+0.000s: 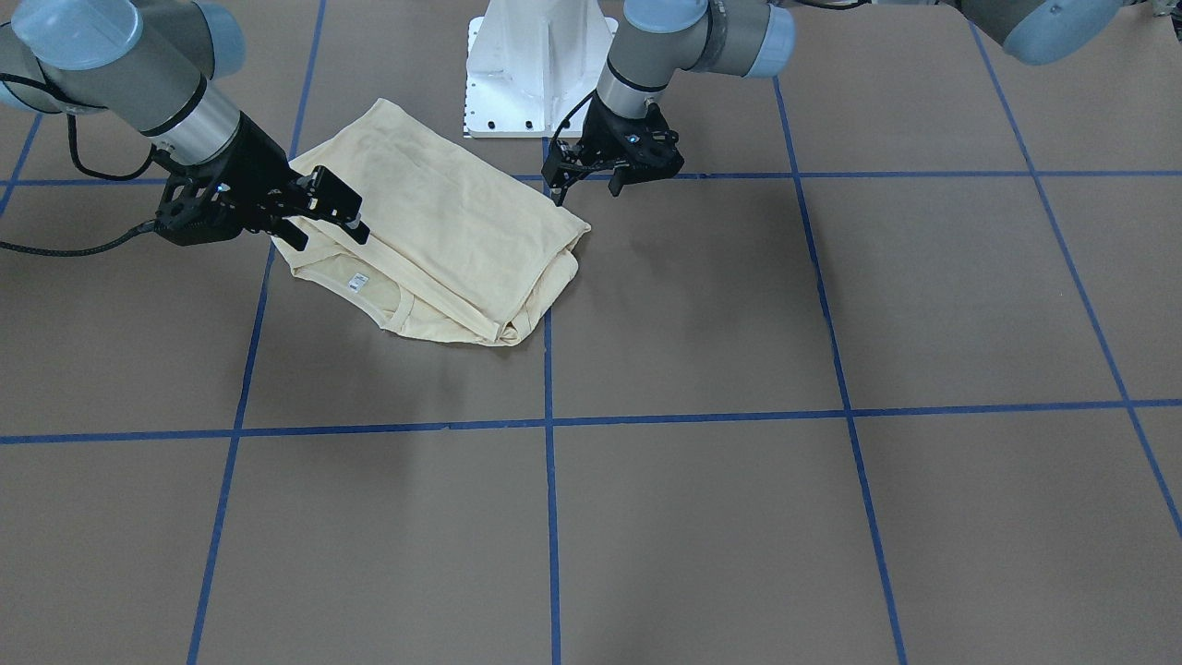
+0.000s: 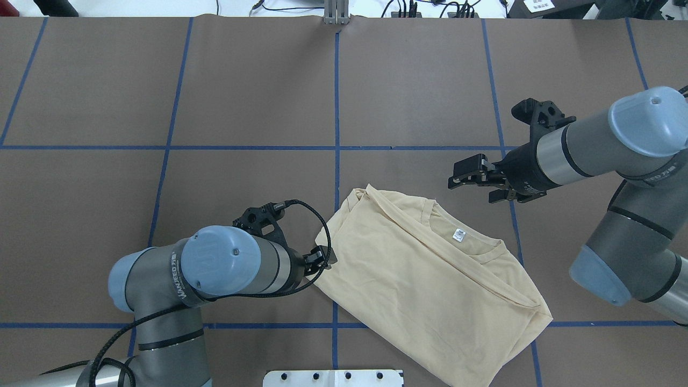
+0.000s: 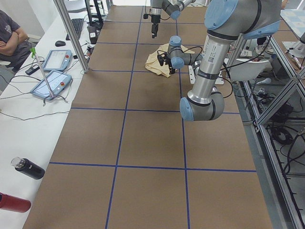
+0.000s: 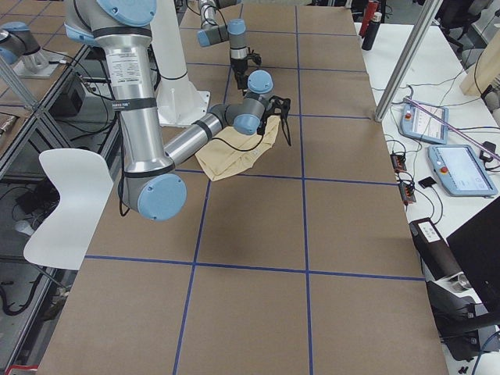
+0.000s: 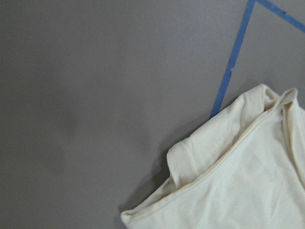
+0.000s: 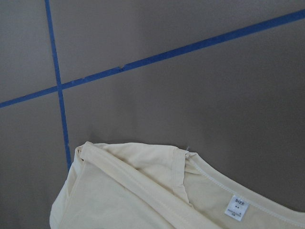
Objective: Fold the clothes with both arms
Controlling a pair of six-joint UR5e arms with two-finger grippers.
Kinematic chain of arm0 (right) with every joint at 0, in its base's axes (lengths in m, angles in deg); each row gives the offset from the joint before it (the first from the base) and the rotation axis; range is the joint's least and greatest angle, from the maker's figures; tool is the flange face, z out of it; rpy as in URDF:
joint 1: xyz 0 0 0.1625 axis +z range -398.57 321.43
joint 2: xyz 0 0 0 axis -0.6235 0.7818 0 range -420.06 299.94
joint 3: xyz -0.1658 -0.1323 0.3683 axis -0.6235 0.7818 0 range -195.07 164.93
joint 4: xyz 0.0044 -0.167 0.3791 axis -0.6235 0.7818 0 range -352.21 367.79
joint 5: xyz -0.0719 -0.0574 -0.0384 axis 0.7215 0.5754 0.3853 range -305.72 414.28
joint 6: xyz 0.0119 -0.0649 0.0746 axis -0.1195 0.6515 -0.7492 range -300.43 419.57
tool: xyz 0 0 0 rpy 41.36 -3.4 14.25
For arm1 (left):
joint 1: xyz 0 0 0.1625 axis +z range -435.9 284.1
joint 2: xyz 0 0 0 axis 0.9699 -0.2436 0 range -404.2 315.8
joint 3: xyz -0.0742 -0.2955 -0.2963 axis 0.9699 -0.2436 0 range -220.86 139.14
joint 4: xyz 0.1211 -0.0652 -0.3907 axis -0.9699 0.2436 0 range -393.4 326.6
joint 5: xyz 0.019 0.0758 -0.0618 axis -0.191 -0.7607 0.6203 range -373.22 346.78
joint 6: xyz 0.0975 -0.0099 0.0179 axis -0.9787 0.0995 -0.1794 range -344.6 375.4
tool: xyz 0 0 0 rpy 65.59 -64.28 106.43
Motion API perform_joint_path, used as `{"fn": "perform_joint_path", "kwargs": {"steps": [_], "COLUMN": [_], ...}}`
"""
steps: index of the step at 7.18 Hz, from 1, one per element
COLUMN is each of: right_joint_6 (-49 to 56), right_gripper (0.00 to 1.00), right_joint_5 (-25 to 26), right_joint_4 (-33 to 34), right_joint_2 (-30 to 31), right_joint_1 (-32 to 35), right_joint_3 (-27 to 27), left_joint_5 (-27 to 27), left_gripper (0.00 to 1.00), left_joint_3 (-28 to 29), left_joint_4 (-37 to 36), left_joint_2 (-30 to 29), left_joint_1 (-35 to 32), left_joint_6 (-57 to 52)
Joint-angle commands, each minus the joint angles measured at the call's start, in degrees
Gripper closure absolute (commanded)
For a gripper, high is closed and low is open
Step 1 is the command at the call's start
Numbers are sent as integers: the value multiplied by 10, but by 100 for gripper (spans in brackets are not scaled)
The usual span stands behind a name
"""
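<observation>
The cream shirt [image 2: 430, 290] is lying on the bench [image 2: 242, 97] as a slanted, partly folded packet. It is sitting close in front of the white base [image 1: 540, 65], mostly on the robot's right of the middle tape line [image 2: 336, 172]. Its neck label [image 2: 458, 235] is facing up near the far edge, and the far left corner [image 2: 361, 198] is showing several bunched layers.

The left arm [image 2: 226, 266] is holding the left jaws spread and empty, low and just beside the shirt's left edge. The right arm [image 2: 580, 142] is hanging the right jaws, also spread and empty, near the collar end. As far as the views show, they are not touching the cloth.

The main risk probably lies in the layers. The knit is looking thin and limp, so a shallow pinch at the left edge may be catching only the top sheet. Lifting that would be peeling the packet open instead of carrying it over. A deeper pinch at the bunched corner could be dragging the tucked sleeves out.

If one arm is closing or rising ahead of the other, the cloth is likely to be skewing and the new crease running crooked. Jaws coming down too hard may be scraping the bench paper. With the shirt this near the base, a fold swept toward the robot could be pushing the hem against it, or crowding the two arms together.
</observation>
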Motion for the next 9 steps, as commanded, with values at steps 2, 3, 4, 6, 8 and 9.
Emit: {"fn": "perform_joint_path", "kwargs": {"steps": [2, 3, 4, 6, 8, 9], "right_joint_6": [20, 21, 22, 22, 21, 22], "right_gripper": [0, 0, 0, 0, 0, 0], "right_joint_5": [7, 7, 7, 6, 7, 7], "right_joint_4": [0, 0, -1, -1, -1, -1], "right_joint_2": [-2, -2, -3, -3, -3, -3], "right_joint_1": [6, 6, 7, 7, 7, 7], "right_joint_3": [8, 10, 9, 9, 10, 10], "left_joint_5": [-19, -32, -36, -57, -54, -52], "left_gripper": [14, 14, 14, 15, 21, 24], "left_joint_3": [41, 48, 49, 68, 71, 77], "left_joint_4": [-8, -8, -8, -8, -8, -8], "left_joint_2": [-20, -29, -29, -30, -33, -33], "left_joint_1": [14, 13, 11, 5, 6, 6], "left_joint_6": [11, 7, 6, 2, -1, -1]}}
